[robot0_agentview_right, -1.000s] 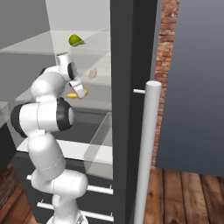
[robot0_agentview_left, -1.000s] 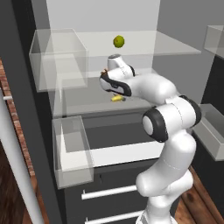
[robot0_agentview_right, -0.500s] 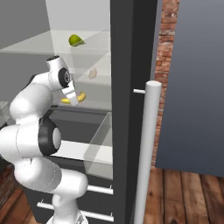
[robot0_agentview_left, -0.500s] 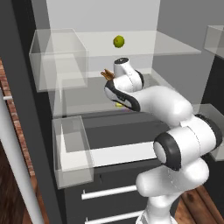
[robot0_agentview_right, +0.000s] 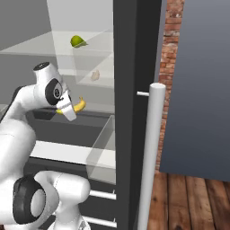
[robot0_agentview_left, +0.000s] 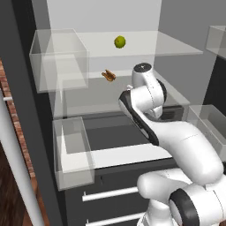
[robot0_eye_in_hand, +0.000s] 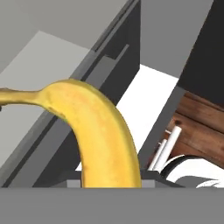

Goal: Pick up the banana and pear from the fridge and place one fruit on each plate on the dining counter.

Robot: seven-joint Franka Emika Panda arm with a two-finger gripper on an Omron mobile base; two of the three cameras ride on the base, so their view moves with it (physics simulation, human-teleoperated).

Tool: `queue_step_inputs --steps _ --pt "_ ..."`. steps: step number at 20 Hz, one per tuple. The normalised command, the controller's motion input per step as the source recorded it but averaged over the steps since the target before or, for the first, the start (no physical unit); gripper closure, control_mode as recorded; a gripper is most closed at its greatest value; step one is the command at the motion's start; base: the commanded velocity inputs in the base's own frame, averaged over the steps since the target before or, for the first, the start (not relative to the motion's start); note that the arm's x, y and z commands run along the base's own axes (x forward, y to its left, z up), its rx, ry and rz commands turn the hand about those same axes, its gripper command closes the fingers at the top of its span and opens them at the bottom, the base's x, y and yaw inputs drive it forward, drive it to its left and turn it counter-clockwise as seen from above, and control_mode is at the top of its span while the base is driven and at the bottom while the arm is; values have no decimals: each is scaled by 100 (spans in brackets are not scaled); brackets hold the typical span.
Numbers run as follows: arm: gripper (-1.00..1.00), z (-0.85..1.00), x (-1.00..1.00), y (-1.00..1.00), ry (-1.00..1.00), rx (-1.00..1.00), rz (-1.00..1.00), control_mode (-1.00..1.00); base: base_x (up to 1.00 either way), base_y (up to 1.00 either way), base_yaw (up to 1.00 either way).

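Open fridge (robot0_agentview_left: 110, 95) | gripper (robot0_agentview_right: 72, 108) clamped on banana (robot0_eye_in_hand: 98, 131), clear of shelf | pear (robot0_agentview_left: 119, 42) above

One banana (robot0_eye_in_hand: 100, 131), one pear (robot0_agentview_left: 119, 42), one brown lumpy food item (robot0_agentview_left: 108, 76) and two drawers with silver bars (robot0_agentview_left: 106, 194) sit inside one open fridge (robot0_agentview_left: 26, 110).

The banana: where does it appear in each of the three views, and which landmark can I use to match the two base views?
Left base view: I cannot find it; the arm stands in front of that shelf area.
Right base view: the banana sits left of centre, at the pincer.
Hand view: it fills the centre, curving down to the bottom edge.
Shared landmark: the pear on the upper glass shelf.
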Motion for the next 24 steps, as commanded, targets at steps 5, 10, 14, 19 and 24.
queue_step_inputs --steps 5,10,14,19,24 --pt "100 8 -100 -32 0 0 -8 -100 0 0 0" --pt "100 0 -86 -9 -2 1 -2 -100 0 0 0" --pt "100 0 -46 0 -1 0 -2 -100 0 0 0" --pt "100 0 -28 0 0 0 0 -100 0 0 0" --pt "100 0 -22 0 0 0 0 -100 0 0 0"
